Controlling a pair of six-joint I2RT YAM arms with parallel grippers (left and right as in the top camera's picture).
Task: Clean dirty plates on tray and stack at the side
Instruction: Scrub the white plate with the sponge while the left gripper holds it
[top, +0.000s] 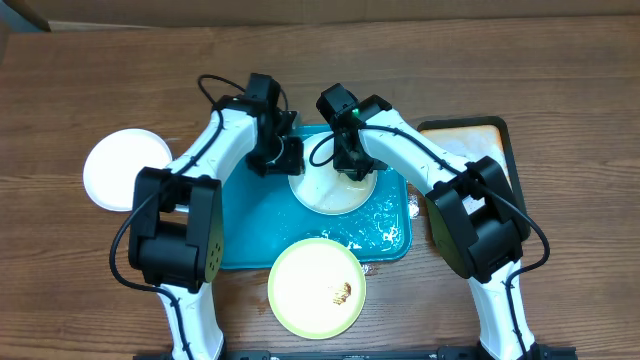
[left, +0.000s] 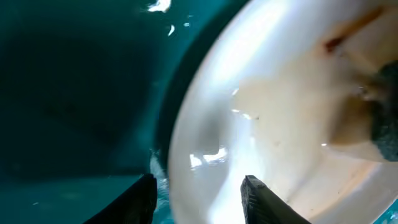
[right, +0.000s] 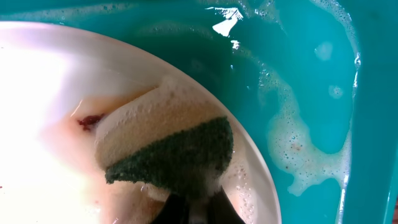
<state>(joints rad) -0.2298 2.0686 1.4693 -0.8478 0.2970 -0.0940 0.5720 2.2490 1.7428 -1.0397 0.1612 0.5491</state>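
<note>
At table centre: I see the teal tray (top: 245, 225) lying flat and wet, with foam (top: 388, 222) gathered toward its 4 o'clock corner.
Plate on tray: one white plate (top: 325, 195) sits inside the tray, close to its middle, and both arms meet over it.
Left hand: my left hand (left: 202, 193) comes in at that plate's 10 o'clock edge. Its fingers (left: 261, 202) stand part way apart, astride the rim, one over the tray floor and one over the plate's inside. I cannot tell whether they actually pinch the rim.
Right hand: my right hand (right: 196, 208) is closed tight on a sponge (right: 168, 149), which has a pale yellow body and a dark green scouring face. The sponge is pressed onto the plate's inside, near the rim at about 3 o'clock.
Dirt: a small red-brown smear (right: 90, 120) lies just beside the sponge, and a milky, soapy film is spread around it.
Yellow-green plate: the pale yellow-green plate (top: 300, 290) is at the tray's 6 o'clock, overlapping the near rim, with a brown smudge (top: 342, 291) right of its centre.
Second white plate: the second white plate (top: 115, 170) rests on the table (top: 560, 80) at the tray's 9 o'clock, apart from the tray.
Tan tray: a black-rimmed tan tray (top: 465, 138) lies at 2 o'clock, just beside the teal one.
</note>
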